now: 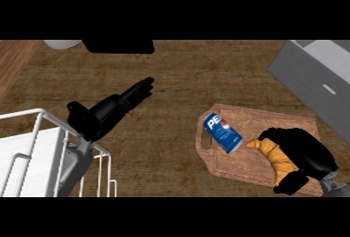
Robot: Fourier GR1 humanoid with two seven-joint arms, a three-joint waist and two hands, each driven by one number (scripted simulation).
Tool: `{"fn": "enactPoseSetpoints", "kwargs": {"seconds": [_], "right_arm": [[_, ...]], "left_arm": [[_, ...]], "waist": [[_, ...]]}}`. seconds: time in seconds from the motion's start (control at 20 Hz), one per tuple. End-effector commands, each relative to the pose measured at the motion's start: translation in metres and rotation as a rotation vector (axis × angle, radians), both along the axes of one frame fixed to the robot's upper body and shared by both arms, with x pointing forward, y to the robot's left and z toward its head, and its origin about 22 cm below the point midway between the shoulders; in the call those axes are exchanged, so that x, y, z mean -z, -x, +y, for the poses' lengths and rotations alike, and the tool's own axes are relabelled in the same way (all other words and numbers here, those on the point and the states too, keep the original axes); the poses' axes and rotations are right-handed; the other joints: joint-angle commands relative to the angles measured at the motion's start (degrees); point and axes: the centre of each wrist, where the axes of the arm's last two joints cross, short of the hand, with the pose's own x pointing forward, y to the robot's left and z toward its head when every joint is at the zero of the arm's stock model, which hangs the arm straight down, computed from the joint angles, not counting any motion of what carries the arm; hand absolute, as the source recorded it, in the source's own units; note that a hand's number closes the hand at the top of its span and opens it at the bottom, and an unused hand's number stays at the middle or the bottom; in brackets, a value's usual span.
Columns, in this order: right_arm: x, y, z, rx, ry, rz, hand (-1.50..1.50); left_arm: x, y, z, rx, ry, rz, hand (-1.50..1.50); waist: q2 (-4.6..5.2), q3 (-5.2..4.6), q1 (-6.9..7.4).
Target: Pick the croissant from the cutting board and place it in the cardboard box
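Note:
A golden croissant (pixel 274 156) lies on the right part of the wooden cutting board (pixel 263 119). My right hand (pixel 305 151) comes in from the lower right and curls round the croissant: fingers over its upper end, thumb at its lower end. The hand hides the croissant's right side. I cannot tell whether the croissant is lifted off the board. My left hand (pixel 104 115) hovers open at the left above the counter, fingers straight and pointing up and to the right, holding nothing. No cardboard box is plainly recognisable.
A blue Pepsi can (pixel 223 133) lies on the board's left side, close to the croissant. A white wire rack (pixel 41 152) fills the lower left. A grey appliance (pixel 314 74) stands at the upper right, a dark boxy object (pixel 117 46) at the top edge.

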Motion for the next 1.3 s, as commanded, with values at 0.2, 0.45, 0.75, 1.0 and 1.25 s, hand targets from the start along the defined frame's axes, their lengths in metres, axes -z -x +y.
{"fn": "enactPoseSetpoints", "kwargs": {"seconds": [0.2,0.45,0.75,1.0,1.25], "right_arm": [[-0.048,0.006,-0.104,-0.301,0.006,-0.114,1.5],[-0.075,0.01,-0.156,-0.356,-0.076,-0.276,1.5],[-0.126,0.024,-0.221,-0.397,-0.213,-0.343,1.5],[-0.152,0.035,-0.243,-0.428,-0.391,-0.375,1.5],[-0.178,0.05,-0.27,-0.318,-0.498,-0.409,1.5]], "left_arm": [[0.003,-0.002,0.039,-0.242,-0.059,-0.054,0.0],[0.004,-0.001,0.044,-0.293,-0.071,-0.068,0.0],[0.011,0.001,0.045,-0.299,-0.076,-0.07,0.0],[0.011,0.002,0.043,-0.31,-0.069,-0.045,0.0],[0.012,0.002,0.043,-0.305,-0.082,-0.082,0.0]], "waist": [[1.06,0.47,-0.58],[0.88,0.39,-1.73],[0.98,0.21,-2.36],[0.66,0.15,-2.54],[1.0,0.08,-2.0]]}}
